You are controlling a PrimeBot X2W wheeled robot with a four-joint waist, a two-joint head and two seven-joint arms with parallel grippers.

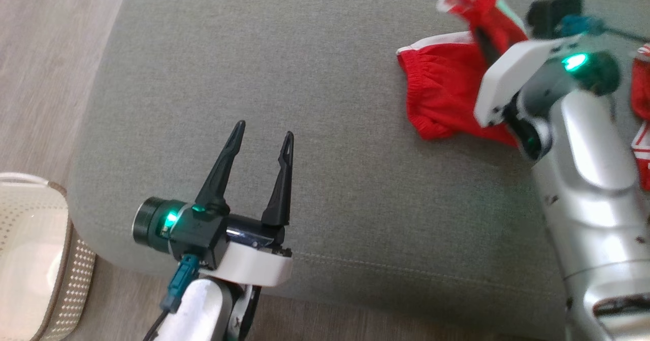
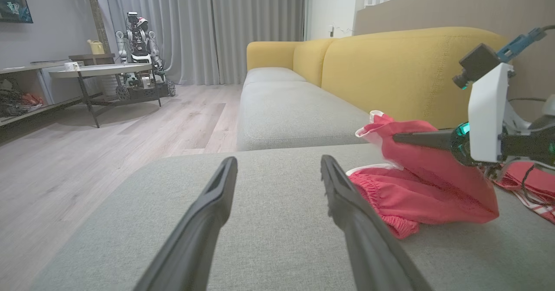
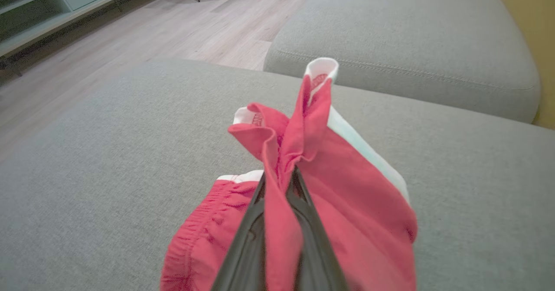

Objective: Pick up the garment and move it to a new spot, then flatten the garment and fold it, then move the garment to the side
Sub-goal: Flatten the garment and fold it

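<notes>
The right gripper (image 3: 279, 174) is clamped on a raised fold of the red garment (image 3: 347, 195); the rest lies on the grey sofa cushion (image 1: 330, 188). The left gripper (image 1: 264, 128) hovers spread near the cushion's front edge. A pale perforated basket (image 1: 76, 275) stands on the floor, its contents unclear. The left wrist view adds a yellow backrest (image 2: 390, 65).

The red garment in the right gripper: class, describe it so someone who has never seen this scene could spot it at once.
Look at the wide grey seat cushion of the yellow-backed sofa. On its right side lies the red garment, with a gathered waistband and white trim. Unlike the red striped cloth beside it, one corner is pinched up by the right gripper.
</notes>
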